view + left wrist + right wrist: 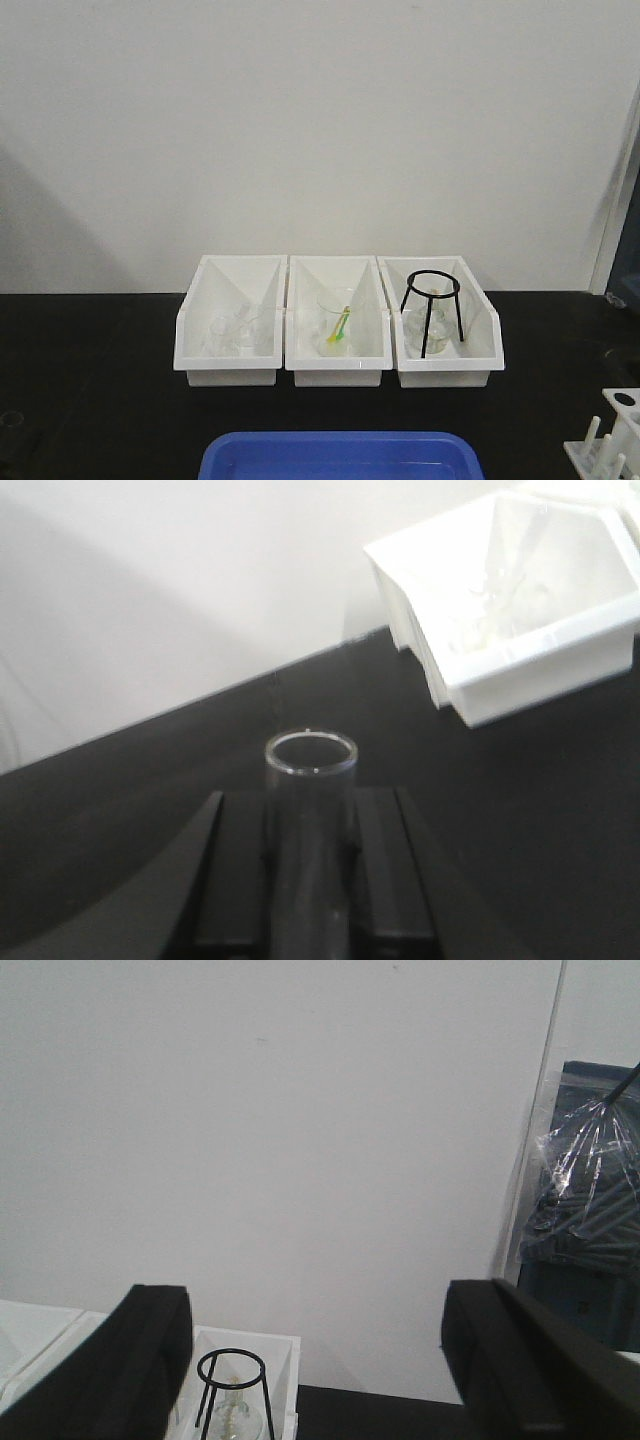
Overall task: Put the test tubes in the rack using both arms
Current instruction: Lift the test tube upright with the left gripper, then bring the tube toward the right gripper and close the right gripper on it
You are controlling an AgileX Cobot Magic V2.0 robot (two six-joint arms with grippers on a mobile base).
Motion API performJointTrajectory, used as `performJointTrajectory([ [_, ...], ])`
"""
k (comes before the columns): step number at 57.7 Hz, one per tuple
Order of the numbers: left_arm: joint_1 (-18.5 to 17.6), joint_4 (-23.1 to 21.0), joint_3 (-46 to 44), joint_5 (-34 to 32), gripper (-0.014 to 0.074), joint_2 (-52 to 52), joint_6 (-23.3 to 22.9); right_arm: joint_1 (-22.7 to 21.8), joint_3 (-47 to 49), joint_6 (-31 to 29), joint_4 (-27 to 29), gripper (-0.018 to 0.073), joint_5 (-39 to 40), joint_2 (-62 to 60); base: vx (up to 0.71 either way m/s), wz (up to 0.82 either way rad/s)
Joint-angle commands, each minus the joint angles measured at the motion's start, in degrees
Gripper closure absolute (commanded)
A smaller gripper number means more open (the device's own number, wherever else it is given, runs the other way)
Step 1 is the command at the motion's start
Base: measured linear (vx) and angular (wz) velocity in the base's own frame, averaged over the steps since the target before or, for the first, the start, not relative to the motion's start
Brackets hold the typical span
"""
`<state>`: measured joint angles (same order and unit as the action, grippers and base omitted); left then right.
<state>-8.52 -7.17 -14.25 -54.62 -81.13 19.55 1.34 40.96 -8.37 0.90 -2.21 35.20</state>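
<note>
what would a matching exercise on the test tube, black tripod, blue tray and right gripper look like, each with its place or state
1 test tube
2 black tripod
3 blue tray
4 right gripper

a open, empty
b in the rightmost white bin
c clamped in the left gripper
d nearest the front camera

Pairs: 1-c, 2-b, 3-d, 4-a

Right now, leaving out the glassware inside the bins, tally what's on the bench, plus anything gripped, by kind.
White bins: 3
Blue tray: 1
White rack: 1
Black tripod stand: 1
Test tube, held in the left gripper: 1
Total: 7
</note>
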Motion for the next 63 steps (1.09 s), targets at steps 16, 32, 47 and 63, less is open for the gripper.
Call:
performJointTrajectory([
  [16,-0.03,-0.39,-14.05,26.0,0.0617,14.49,-0.75,-0.24,2.14,-0.25,-0.49,-0.0002,3.33,0.43,0.0,0.0],
  [32,-0.03,-0.44,-26.88,48.86,0.0617,22.16,-0.87,-0.24,2.14,0.08,-0.32,-0.0002,-3.32,0.43,0.0,0.0],
  [47,-1.77,-6.23,-33.02,56.04,0.0617,23.53,-0.75,-0.24,2.14,-0.67,7.63,-0.0002,-10.57,3.1,0.0,0.0],
  [63,-14.12,-7.51,-33.21,51.41,0.0619,23.26,-1.03,-0.24,2.14,-15.74,26.86,-0.0002,-12.62,12.39,0.0,0.0],
])
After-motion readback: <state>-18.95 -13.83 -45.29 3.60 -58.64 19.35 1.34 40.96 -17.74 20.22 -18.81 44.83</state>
